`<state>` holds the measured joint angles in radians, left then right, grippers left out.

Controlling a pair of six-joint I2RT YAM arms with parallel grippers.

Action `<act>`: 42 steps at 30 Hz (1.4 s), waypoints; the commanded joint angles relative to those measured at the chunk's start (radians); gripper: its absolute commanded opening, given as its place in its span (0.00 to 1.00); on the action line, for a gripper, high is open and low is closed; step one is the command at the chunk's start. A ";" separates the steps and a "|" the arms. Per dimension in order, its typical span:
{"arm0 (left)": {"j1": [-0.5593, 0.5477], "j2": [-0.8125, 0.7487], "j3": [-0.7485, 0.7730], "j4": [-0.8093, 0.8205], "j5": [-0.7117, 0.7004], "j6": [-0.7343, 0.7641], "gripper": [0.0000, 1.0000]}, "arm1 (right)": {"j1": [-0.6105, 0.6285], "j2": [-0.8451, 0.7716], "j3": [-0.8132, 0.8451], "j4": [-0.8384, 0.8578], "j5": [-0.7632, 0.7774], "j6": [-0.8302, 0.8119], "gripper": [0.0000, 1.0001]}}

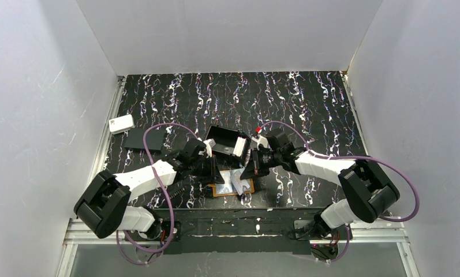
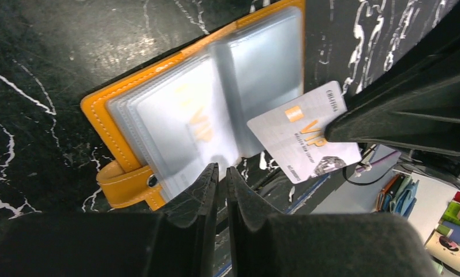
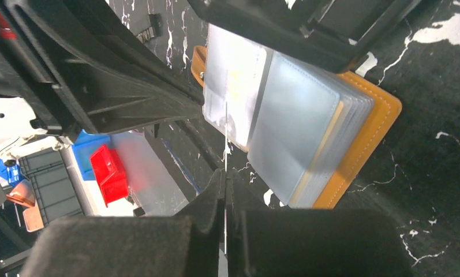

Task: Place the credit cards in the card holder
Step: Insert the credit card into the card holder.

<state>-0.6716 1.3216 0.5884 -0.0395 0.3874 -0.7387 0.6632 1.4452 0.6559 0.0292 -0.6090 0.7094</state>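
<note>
Table: black slab (image 1: 308, 104) veined with white, closed in by plain white walls on three sides.
Card holder: orange-tan bifold card holder (image 2: 97, 112) lying open and flat near the table's front edge, between the two arms, with its clear pocket leaves fanned upward.
Tab: snap strap (image 2: 120, 184) sticking out from the holder's edge, flat on the table.
Credit card: grey credit card (image 2: 302, 141) with "VIP" printed in gold, held tilted off the surface, one corner overlapping the edge of the clear pockets.
Right gripper: the right gripper (image 3: 224, 176) has its jaws pressed together on the credit card, which shows edge-on in the right wrist view as a thin pale line running from the fingertips to the pockets.
Left gripper: the left gripper (image 2: 222, 170) sits low at the pocket leaves' edge, jaws almost together with a narrow slit between them; whether a leaf is pinched in that slit cannot be told.
Box tray: black open box tray (image 1: 226, 140) just behind both grippers.
Far left: white rounded box (image 1: 121, 123) by the left wall, with a flat black rectangle (image 1: 142, 139) just beside it.
</note>
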 commanded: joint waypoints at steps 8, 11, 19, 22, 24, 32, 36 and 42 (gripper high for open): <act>-0.006 0.051 -0.016 -0.019 -0.049 0.040 0.07 | 0.003 0.045 -0.026 0.105 0.006 0.006 0.01; -0.006 0.049 -0.029 -0.018 -0.053 0.038 0.06 | 0.002 0.049 -0.033 0.105 0.015 0.006 0.01; -0.006 0.060 -0.043 -0.021 -0.048 0.033 0.05 | 0.003 0.073 -0.041 0.120 0.020 0.002 0.01; -0.006 0.060 -0.047 -0.019 -0.047 0.029 0.04 | 0.002 0.093 -0.043 0.139 0.014 0.006 0.01; -0.006 0.061 -0.048 -0.018 -0.045 0.029 0.04 | 0.003 0.106 -0.045 0.154 0.012 0.008 0.01; -0.006 0.065 -0.054 -0.014 -0.040 0.027 0.03 | 0.003 0.139 -0.066 0.289 0.014 0.058 0.01; -0.006 0.065 -0.057 -0.013 -0.036 0.027 0.03 | 0.004 0.169 -0.095 0.414 0.016 0.103 0.01; -0.006 0.057 -0.065 -0.012 -0.035 0.023 0.03 | 0.006 0.184 -0.122 0.516 0.060 0.121 0.01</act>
<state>-0.6716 1.3743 0.5503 -0.0223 0.3584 -0.7189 0.6632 1.6218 0.5571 0.4152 -0.5968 0.8135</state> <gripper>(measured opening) 0.035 0.031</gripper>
